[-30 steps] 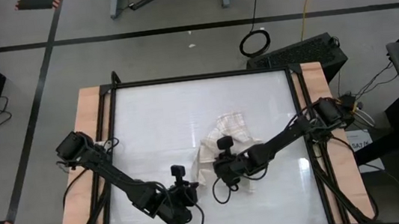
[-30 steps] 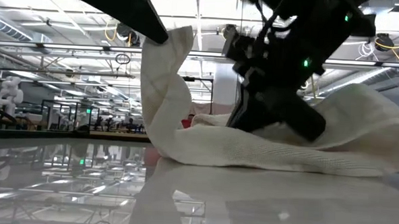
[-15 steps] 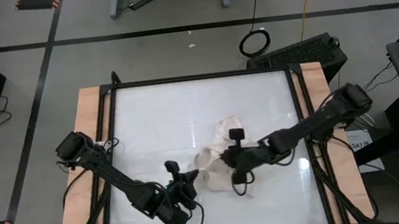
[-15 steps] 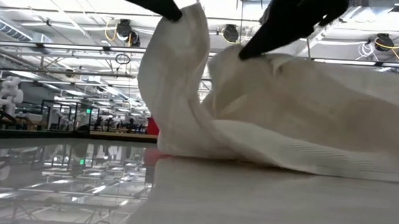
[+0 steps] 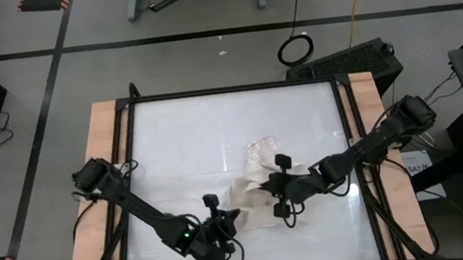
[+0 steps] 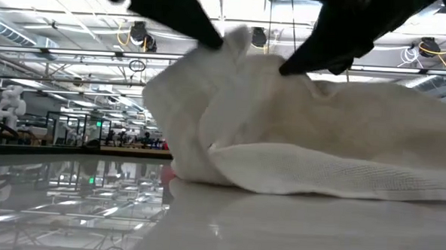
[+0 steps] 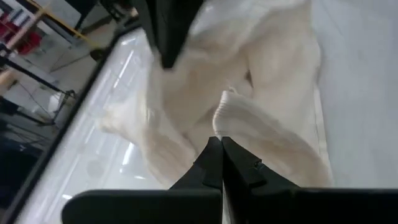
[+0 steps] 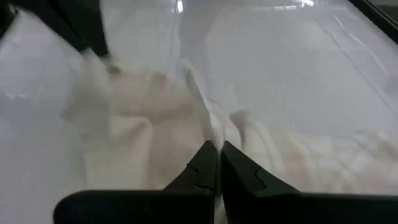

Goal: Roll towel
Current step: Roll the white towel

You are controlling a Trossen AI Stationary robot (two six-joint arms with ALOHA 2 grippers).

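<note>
- We see the soft cream-white plaid towel (image 5: pixel 260 188) bunched at the white table's (image 5: pixel 180 136) front centre.
- Our left gripper (image 7: pixel 221 151) and right gripper (image 8: pixel 214 152) each pinch its fabric with closed jaws, apparently to fold it over.

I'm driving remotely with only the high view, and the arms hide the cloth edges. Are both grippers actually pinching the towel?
Observer: Yes. In the left wrist view the left gripper is shut on a ridge of the towel.
Operator: And the right one?
Observer: The right gripper is shut on a raised fold of the cloth too.
Operator: Is the towel lying flat on the table?
Observer: No. The low view shows it humped up off the table, lifted at two pinched points.
Operator: Any roll formed yet?
Observer: A thick rounded fold curls under along the near edge in the low view, but it is not a tidy roll.
</note>
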